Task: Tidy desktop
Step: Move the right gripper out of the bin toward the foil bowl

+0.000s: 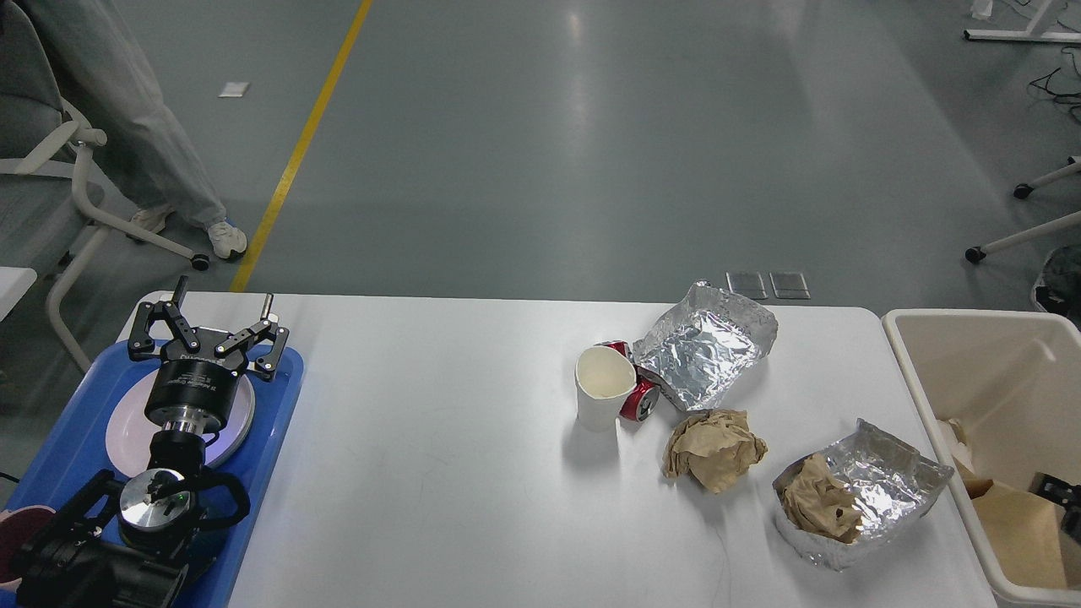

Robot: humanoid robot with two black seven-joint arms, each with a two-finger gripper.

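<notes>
**Desktop with litter at its right end**

Desktop [439, 439] fills the lower view, white and matte. The left gripper [221, 317] hangs over a blue tray [283, 422] and the white plate [241, 414] on it, jaws spread wide, holding nothing. To the right, a paper cup [601, 388] touches a red can [639, 399] beside an empty foil tray [705, 346]. Nearer lie a crumpled brown paper [714, 447] and a second foil tray [878, 498] holding paper. A cream bin [937, 388] stands at the right edge. The right gripper is partly in view.
</notes>
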